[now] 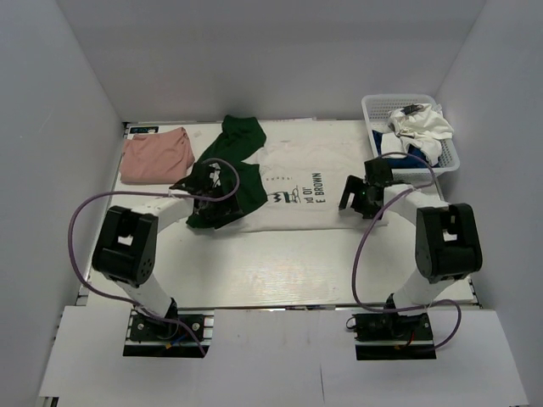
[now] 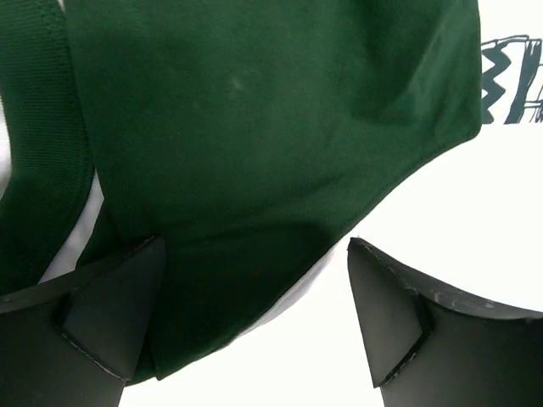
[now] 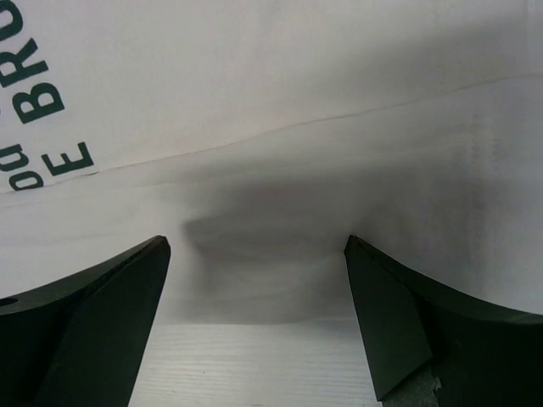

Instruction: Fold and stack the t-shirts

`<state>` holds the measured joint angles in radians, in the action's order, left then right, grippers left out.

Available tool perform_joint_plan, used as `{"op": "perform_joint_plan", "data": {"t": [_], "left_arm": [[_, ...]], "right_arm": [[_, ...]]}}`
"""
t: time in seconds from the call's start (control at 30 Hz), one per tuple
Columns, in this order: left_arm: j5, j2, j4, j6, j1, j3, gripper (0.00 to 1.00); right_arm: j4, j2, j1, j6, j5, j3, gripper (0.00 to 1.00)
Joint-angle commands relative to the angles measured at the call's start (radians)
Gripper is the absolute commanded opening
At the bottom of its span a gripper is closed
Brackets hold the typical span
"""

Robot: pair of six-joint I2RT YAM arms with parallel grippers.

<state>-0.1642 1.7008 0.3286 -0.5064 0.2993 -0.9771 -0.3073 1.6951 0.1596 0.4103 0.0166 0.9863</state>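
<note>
The white t-shirt with dark green sleeves (image 1: 293,182) lies spread across the middle of the table, print up. My left gripper (image 1: 206,193) is open over its near green sleeve (image 2: 254,144), whose edge lies between the fingers. My right gripper (image 1: 363,197) is open at the shirt's right hem (image 3: 280,246), fingers straddling the white cloth edge (image 3: 254,297). A salmon-pink t-shirt (image 1: 155,155) lies folded at the back left. A royal blue t-shirt (image 1: 399,151) and a plain white one (image 1: 420,125) sit in the basket.
A white plastic lattice basket (image 1: 450,157) stands at the back right, close to my right arm. White walls enclose the table on three sides. Purple cables loop beside both arms.
</note>
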Motion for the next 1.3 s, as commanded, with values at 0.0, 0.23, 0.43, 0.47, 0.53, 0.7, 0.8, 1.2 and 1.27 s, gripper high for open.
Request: {"op": "perform_joint_plan", "data": {"t": [0.0, 0.23, 0.43, 0.47, 0.53, 0.7, 0.8, 1.2, 1.27], "left_arm": [[0.041, -0.065, 0.184, -0.047, -0.002, 0.171, 0.99], [0.034, -0.343, 0.421, -0.168, -0.002, 0.310, 0.99], [-0.072, -0.500, 0.573, -0.267, 0.008, 0.347, 0.99], [-0.049, -0.513, 0.599, -0.285, 0.008, 0.303, 0.99], [0.030, -0.539, 0.653, -0.294, 0.008, 0.237, 0.99], [0.147, -0.430, 0.616, -0.192, -0.003, -0.065, 0.99], [0.175, -0.229, 0.563, -0.083, -0.012, -0.291, 0.99], [0.354, 0.684, 0.849, 0.049, -0.069, -1.468, 0.99], [0.354, 0.700, 0.802, 0.049, -0.085, -1.438, 0.99]], "right_arm": [[-0.084, -0.049, 0.011, 0.021, 0.003, -0.165, 0.90], [-0.240, -0.377, 0.047, 0.119, -0.004, -0.415, 0.90], [-0.354, -0.604, 0.073, 0.153, -0.113, -0.437, 0.90], [-0.374, -0.618, 0.078, 0.163, -0.112, -0.422, 0.90], [-0.433, -0.641, 0.089, 0.167, -0.077, -0.350, 0.90], [-0.417, -0.618, 0.090, 0.093, -0.021, -0.154, 0.90], [-0.377, -0.510, 0.087, 0.052, 0.037, -0.034, 0.90], [-0.262, -0.134, 0.074, -0.016, 0.200, 0.374, 0.90], [-0.256, -0.082, 0.069, -0.031, 0.236, 0.426, 0.90]]}}
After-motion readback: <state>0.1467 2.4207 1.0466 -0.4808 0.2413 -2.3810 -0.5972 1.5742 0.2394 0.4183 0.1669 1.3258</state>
